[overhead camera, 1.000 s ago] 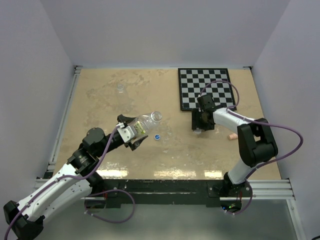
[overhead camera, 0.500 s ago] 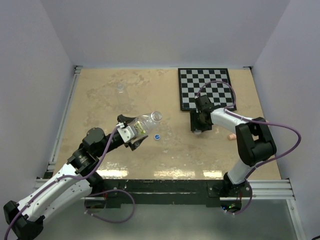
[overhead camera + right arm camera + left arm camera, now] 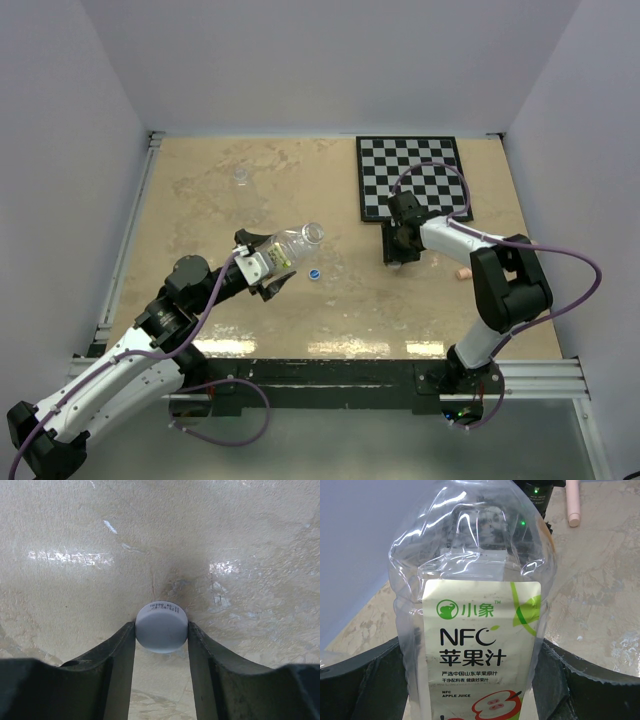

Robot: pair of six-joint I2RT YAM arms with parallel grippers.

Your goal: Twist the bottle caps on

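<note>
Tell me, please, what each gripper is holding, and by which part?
The left gripper holds the tall labelled bottle around its body; the right gripper pinches the white cap by its sides.

The right gripper (image 3: 161, 632) is pinching a white cap (image 3: 161, 625) between its two dark fingers (image 3: 116, 652), each one pressing against a side of the rim. The cap is lying flat on the beige table (image 3: 150, 530), its top showing a small printed mark near the far edge. Glare is shining off the table on both sides.
</note>
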